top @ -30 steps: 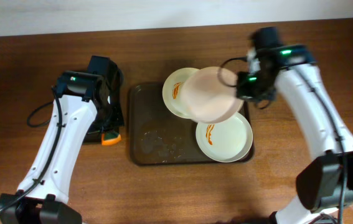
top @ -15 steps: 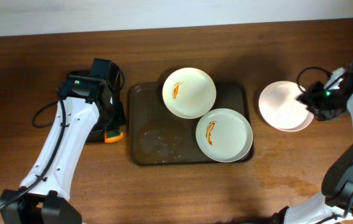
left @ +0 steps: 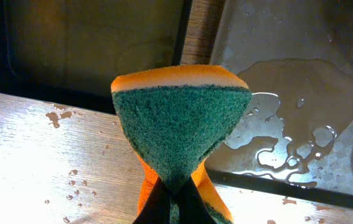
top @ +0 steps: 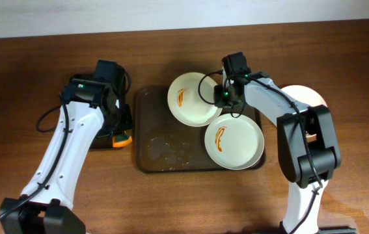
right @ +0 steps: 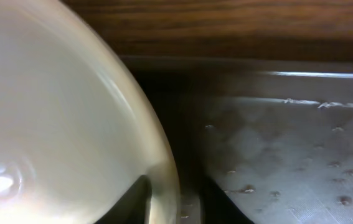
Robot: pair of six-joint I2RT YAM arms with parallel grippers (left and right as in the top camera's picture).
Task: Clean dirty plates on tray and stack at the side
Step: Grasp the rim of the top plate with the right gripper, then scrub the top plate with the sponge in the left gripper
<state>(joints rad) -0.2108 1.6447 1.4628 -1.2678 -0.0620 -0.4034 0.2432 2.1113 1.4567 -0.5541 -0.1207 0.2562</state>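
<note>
The dark brown tray (top: pixel 146 107) holds two plates. The upper cream plate (top: pixel 191 103) and the lower pale plate (top: pixel 236 146) each carry an orange-red sauce streak. A plain white plate (top: pixel 304 96) lies on the table to the right of the tray, partly hidden by my right arm. My right gripper (top: pixel 226 97) is closing on the right rim of the upper plate (right: pixel 51 124); in the right wrist view its fingers (right: pixel 179 202) straddle that rim over the tray floor (right: pixel 288 155). My left gripper (top: pixel 120 138) is shut on an orange and green sponge (left: pixel 179 124) just left of the tray.
A smaller black tray (top: pixel 109 123) lies under my left arm, also showing in the left wrist view (left: pixel 89 50). Water pools on the brown tray's left half (top: pixel 168 148), seen close in the left wrist view (left: pixel 288 124). The table around the sponge is wet.
My right arm carried the plain plate from above the tray to the table at the right, let it go, then came back and began closing on the upper plate's rim. The left arm barely moved.
</note>
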